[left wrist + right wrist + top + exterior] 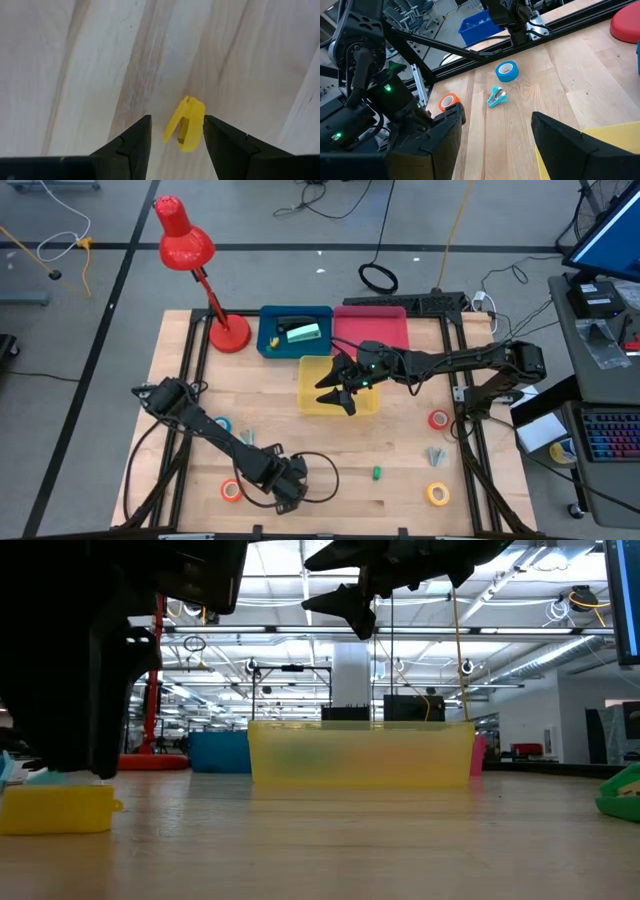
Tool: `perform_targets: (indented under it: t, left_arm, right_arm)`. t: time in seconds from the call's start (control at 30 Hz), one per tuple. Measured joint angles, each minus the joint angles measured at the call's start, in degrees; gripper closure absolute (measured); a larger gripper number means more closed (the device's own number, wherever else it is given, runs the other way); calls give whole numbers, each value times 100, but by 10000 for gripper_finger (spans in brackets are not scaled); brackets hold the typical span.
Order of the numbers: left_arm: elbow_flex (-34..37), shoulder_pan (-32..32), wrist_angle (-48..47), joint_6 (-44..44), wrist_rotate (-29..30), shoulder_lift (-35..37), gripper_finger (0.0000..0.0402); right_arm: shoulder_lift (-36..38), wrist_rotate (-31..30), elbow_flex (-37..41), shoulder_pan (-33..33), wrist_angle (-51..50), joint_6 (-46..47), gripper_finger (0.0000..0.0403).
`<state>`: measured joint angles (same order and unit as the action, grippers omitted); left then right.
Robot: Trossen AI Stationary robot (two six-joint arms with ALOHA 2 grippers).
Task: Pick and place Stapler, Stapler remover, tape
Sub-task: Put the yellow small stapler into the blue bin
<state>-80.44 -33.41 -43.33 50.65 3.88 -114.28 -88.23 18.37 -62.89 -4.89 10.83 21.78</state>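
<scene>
The left tool (174,134) is lined up to grab a small yellow stapler (185,124) on the counter (400,490).

Its two fingers (131,145) are spread apart, one on each side of the stapler, well in front of the yellow bin (312,385). Next I think it must go lower and squeeze. The right tool (340,385) hangs over the yellow bin with fingers apart and nothing in them. The blue tape (507,71) and orange tape (448,102) lie left of the bin; the red tape (438,419) and yellow tape (437,494) lie right of it.
</scene>
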Motion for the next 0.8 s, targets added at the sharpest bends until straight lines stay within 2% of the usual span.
perform_targets:
  t: [0.13, 0.3, 0.8]
  left_arm:
    - [0, 0, 12, 0, -227, -6, 222]
    - [0, 0, 27, -58, -227, -8, 222]
    - [-24, 131, 135, -88, -488, -492, 222]
  right_arm:
    - [0, 0, 0, 0, 0, 0, 167]
    - [0, 0, 0, 0, 0, -2, 167]
    - [0, -2, 0, 0, 2, 0, 167]
